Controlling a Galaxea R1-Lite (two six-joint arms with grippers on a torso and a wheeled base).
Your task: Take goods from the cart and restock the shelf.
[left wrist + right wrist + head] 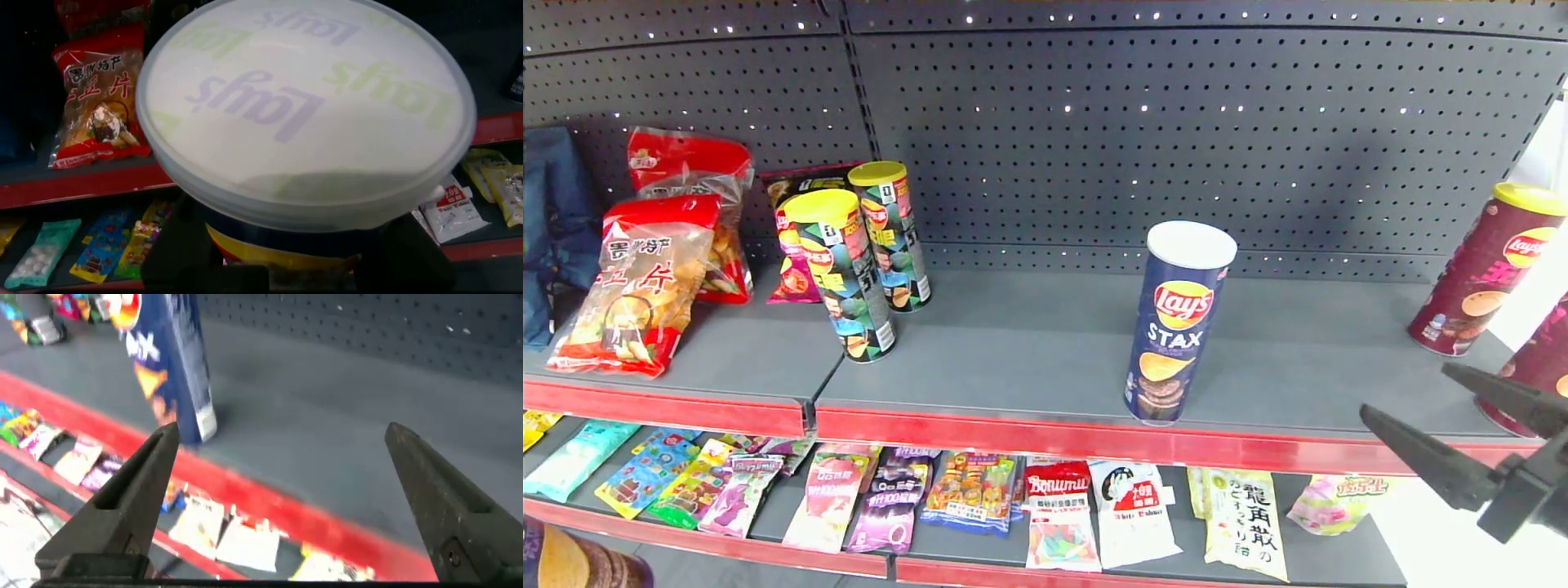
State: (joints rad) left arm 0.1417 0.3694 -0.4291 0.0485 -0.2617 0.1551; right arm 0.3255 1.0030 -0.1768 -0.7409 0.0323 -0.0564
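Restocking is underway: left tool (298, 265) is gripping a white-lidded can (306, 122), right tool (1403, 386) is hanging open near the right end of the shelf; the white-lidded can is probably needing upright shelving next.

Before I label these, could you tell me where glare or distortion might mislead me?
Head view: the pegboard's lines bow from lens distortion, and beside the purple can all is blown out white; left wrist view: the chip can looms oversized.
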